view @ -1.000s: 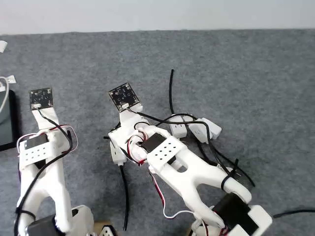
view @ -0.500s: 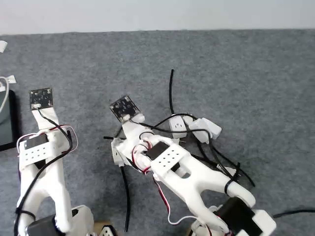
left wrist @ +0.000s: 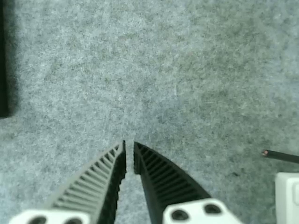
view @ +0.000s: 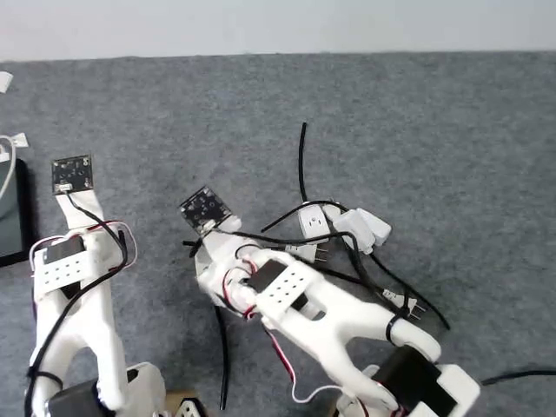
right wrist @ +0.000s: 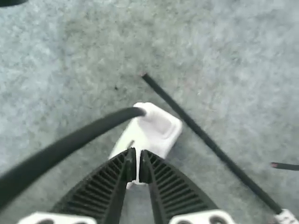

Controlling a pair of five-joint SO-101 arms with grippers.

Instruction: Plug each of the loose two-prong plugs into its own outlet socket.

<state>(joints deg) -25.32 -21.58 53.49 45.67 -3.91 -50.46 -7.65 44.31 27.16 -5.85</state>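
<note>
Two hands closed, one resting over a white block

Much of the tangle lies under the right arm [view: 321,304], which crosses the middle of the grey table [view: 434,113] in the high view and covers its own hand. The left arm [view: 74,287] stands well apart at the other side. Beside it, a dark flat device [view: 12,213] is cut off by the picture's edge.

In the right wrist view the right hand [right wrist: 137,154] has its fingers drawn together to a thin slit. White shows through the slit, because the tips lie over a white block [right wrist: 156,126]. I cannot tell whether they pinch any part of it. A thick black cable [right wrist: 70,144] enters the block's end. With the block's face hidden, I cannot tell whether it is a plug or a socket. A thinner cable [right wrist: 210,144] runs across the table just beside it.

The left hand [left wrist: 129,145] is likewise closed to a narrow gap, holding nothing, over bare table. A white corner [left wrist: 286,196] is cut off at that picture's edge.

Two white outlet sockets [view: 313,222] [view: 367,228] sit side by side past the right arm's elbow. One loose plug [view: 306,252] lies just in front of them, prongs showing. A second plug [view: 402,301] lies farther out on its black lead.
</note>
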